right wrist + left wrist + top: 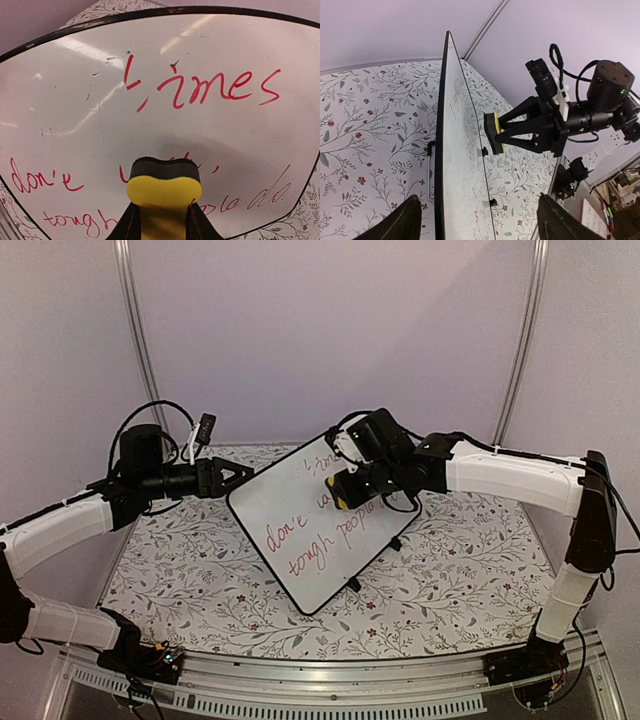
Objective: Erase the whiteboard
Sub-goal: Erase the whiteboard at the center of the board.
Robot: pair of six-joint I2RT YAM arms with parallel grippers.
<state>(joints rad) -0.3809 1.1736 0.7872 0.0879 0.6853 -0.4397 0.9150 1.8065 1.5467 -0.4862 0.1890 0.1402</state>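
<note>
Most of the view is flowered table (200,580), and on it the whiteboard (290,502) stands up on edge, tilted, a lower corner toward the arms' bases and its small black feet along the lower right side. Red handwriting (215,87) covers much of its face: "times" up top, "don't" and "tough" lower down, with a few faint smears around them. By that, the erasing looks barely begun.

At the board's left edge sits the left gripper (240,475). Its wrist view looks along the board edge-on, with both fingers (405,222) spread wide, one on each side of the thin black frame and neither touching it: released, gripping nothing. The right gripper (350,485) is clenched on a yellow-and-black eraser (164,185), whose dark pad is at the written face, touching it or just off it; the pictures do not settle which.

The board looks thin, stiff and light, with a slick face, so a sideways push from the eraser would likely slide or tip it. The framed left edge seems the place to hold: it is rigid, clear of the writing, and already sits between the left fingers. What keeps the board upright cannot be told.
</note>
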